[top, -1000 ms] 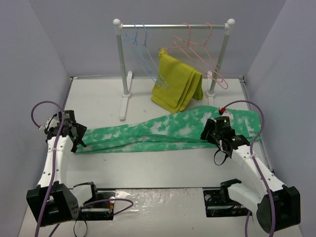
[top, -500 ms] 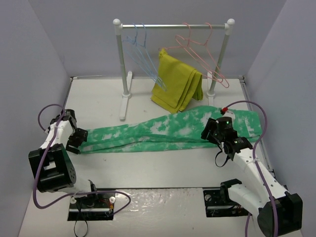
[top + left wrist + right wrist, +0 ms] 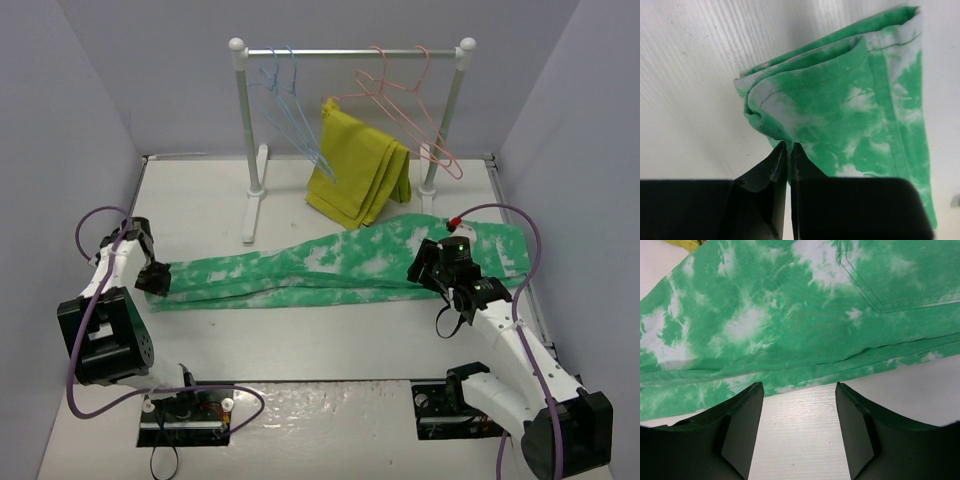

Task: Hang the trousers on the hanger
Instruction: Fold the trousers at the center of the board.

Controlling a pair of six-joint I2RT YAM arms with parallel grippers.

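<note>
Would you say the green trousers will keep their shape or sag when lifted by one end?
Probably sag: the trousers lie flat in soft folded layers, so they look floppy. Far longer than the light-blue hanger, they would likely trail.

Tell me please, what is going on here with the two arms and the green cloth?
Two robot arms are working on the trousers, which lie stretched flat on the table. The left gripper is shut at the corner of the leg hem; it has caught the cloth. The right gripper hovers open over the waist end, holding nothing. The light-blue hangers hang on the rail at the back, untouched.
</note>
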